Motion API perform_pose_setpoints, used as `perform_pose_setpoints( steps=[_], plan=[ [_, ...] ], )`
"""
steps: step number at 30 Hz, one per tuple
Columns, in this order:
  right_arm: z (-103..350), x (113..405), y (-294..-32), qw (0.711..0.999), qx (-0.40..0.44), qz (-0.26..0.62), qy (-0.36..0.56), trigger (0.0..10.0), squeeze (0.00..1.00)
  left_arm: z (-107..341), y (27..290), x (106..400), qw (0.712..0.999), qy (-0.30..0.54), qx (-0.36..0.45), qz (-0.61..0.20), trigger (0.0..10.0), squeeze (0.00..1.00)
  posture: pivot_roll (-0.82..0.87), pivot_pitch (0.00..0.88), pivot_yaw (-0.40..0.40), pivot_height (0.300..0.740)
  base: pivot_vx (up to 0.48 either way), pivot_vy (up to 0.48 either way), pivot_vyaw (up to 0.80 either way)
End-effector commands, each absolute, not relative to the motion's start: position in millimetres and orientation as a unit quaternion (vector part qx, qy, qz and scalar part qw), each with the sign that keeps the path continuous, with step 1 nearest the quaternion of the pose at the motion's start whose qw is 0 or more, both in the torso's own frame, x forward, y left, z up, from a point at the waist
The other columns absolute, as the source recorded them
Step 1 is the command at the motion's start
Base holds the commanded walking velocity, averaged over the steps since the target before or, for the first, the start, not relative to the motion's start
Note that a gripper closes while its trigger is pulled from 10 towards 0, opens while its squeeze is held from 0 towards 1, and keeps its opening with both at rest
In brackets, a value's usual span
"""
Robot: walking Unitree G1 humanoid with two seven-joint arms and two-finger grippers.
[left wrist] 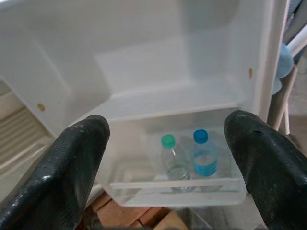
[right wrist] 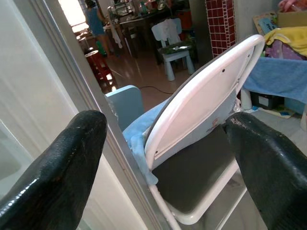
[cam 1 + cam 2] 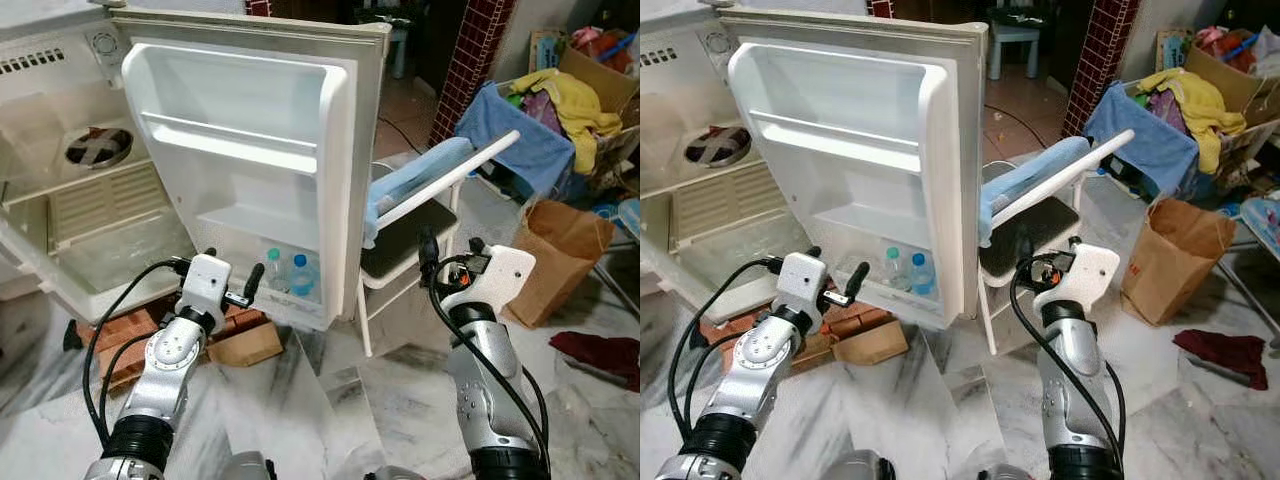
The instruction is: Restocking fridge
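Fridge door (image 3: 250,150) stands wide open; its bottom shelf (image 1: 177,191), clear plastic, holds two bottles side by side at the shelf's outer end: green-cap bottle (image 1: 171,160) and blue-cap bottle (image 1: 204,155), both upright. Upper door shelves are white moulded plastic. We see the left gripper (image 3: 232,287) held just before that bottom shelf, fingers wide apart, holding nothing. Right gripper (image 3: 450,252) is raised near the white folding chair (image 3: 420,215), fingers wide apart too. Blue cloth (image 3: 400,185) is draped over the chair, just beside the door edge. Brown paper bag (image 3: 555,255) stands on the marble floor (image 3: 330,400); bricks (image 3: 130,345) lie under the fridge.
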State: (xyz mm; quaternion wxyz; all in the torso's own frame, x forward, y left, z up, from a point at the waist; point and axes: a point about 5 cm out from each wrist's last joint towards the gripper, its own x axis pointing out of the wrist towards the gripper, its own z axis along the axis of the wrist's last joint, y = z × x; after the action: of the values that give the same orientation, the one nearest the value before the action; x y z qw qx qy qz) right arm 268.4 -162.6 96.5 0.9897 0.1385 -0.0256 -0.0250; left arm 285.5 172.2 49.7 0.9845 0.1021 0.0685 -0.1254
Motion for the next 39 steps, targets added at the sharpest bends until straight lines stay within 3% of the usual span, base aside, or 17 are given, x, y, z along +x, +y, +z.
perform_pose_setpoints(
  steps=[1, 6, 8, 13, 18, 24, 35, 36, 37, 39],
  plan=[
    [102, 269, -156, 0.99, 0.136, -0.009, -0.035, 10.0, 0.0, 54, 182, 289, 0.987, 0.072, 0.099, -0.106, 10.0, 0.0, -0.11, 0.0, 0.066, 0.74, 0.0, 0.0, 0.0],
    [102, 268, -152, 0.991, 0.131, 0.011, -0.036, 10.0, 0.0, 55, 185, 288, 0.99, 0.069, 0.088, -0.087, 10.0, 0.0, -0.11, 0.0, 0.046, 0.74, 0.0, 0.0, 0.0],
    [100, 267, -150, 0.991, 0.125, 0.031, -0.027, 10.0, 0.0, 53, 189, 281, 0.993, 0.066, 0.078, -0.057, 10.0, 0.0, -0.07, 0.0, -0.014, 0.74, 0.0, 0.0, 0.8],
    [101, 276, -149, 0.991, 0.119, 0.052, -0.022, 10.0, 0.0, 60, 198, 269, 0.998, 0.047, 0.037, -0.02, 10.0, 0.0, -0.03, 0.0, -0.024, 0.74, 0.0, 0.0, 0.8],
    [107, 282, -143, 0.991, 0.117, 0.058, -0.033, 10.0, 0.0, 72, 184, 268, 0.999, 0.018, 0.032, -0.04, 10.0, 0.0, -0.02, 0.0, -0.026, 0.74, 0.0, 0.0, 0.7],
    [101, 277, -143, 0.992, 0.116, 0.053, -0.022, 10.0, 0.0, 79, 170, 267, 0.997, 0.006, 0.042, -0.065, 10.0, 0.0, -0.02, 0.0, -0.027, 0.74, 0.0, 0.0, 0.0],
    [103, 276, -144, 0.992, 0.114, 0.038, -0.03, 10.0, 0.0, 82, 170, 266, 0.995, 0.01, 0.053, -0.081, 10.0, 0.0, -0.02, 0.0, -0.018, 0.74, 0.0, -0.169, 0.57],
    [102, 276, -144, 0.992, 0.116, 0.038, -0.029, 10.0, 0.78, 82, 170, 265, 0.995, 0.011, 0.054, -0.08, 10.0, 0.0, -0.01, 0.0, -0.02, 0.74, 0.0, -0.472, 0.0],
    [102, 276, -143, 0.992, 0.119, 0.04, -0.029, 10.0, 1.0, 82, 170, 265, 0.995, 0.012, 0.055, -0.079, 10.0, 0.0, -0.01, 0.0, -0.021, 0.74, 0.0, -0.472, 0.0],
    [102, 277, -143, 0.991, 0.121, 0.042, -0.029, 10.0, 1.0, 82, 170, 265, 0.995, 0.012, 0.056, -0.078, 10.0, 0.0, -0.01, 0.0, -0.022, 0.74, 0.0, -0.472, 0.0]
  ],
)
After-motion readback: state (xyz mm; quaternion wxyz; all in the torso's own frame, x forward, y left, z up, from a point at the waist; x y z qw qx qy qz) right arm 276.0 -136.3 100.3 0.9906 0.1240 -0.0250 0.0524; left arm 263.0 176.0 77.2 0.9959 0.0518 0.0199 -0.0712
